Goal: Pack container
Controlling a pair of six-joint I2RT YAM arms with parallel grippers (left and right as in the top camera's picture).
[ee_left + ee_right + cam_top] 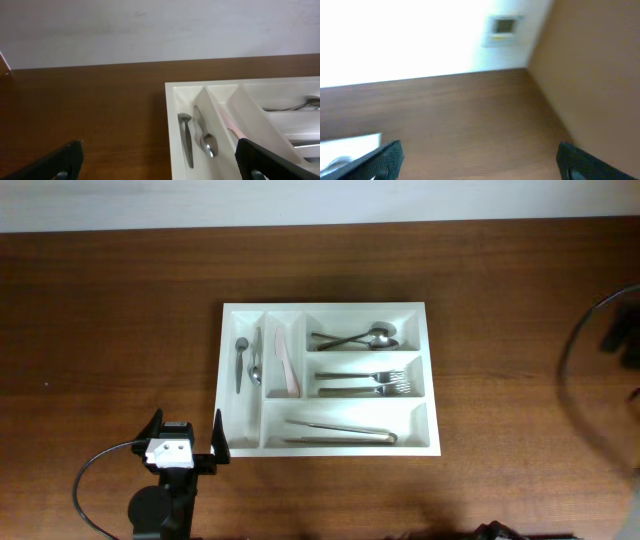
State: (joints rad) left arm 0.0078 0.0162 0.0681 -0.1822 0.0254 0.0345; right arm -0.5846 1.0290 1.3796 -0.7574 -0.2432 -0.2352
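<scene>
Outward from the left claw (188,430): its jaws stand fully apart with nothing between them, well above the surface (110,310) at the near-left corner of the container (340,307). Its right-hand finger appears just beside that corner from overhead, but is too high to touch

Right claw (480,165): likewise spread wide and empty, facing bare wood and the far wall. Only a white corner of the container shows at the lower left of its view, and I cannot place this claw in the overhead view

Container: a white tray lying flat near the middle of the surface. Contents, left to right:
- first narrow compartment, two spoons (247,360) lying lengthwise side by side
- second narrow compartment, a pale pinkish knife (286,365)
- upper wide compartment, crossed spoons (355,337)
- middle wide compartment, forks (365,383) with tines to the right
- lower wide compartment, what I take for long tongs (340,430)

Handling, as I judge it: moulded plastic, light for its breadth, stiff along the rim but likely to flex if lifted by one corner, and smooth enough to slip. I would pinch an outer wall or a divider from above, one jaw on each side, and keep the tray level, since the loose cutlery would slide if it tipped. The metal pieces look thin, hard and slick, and they lie flat on the floor of their compartments, so they would be awkward to get under
</scene>
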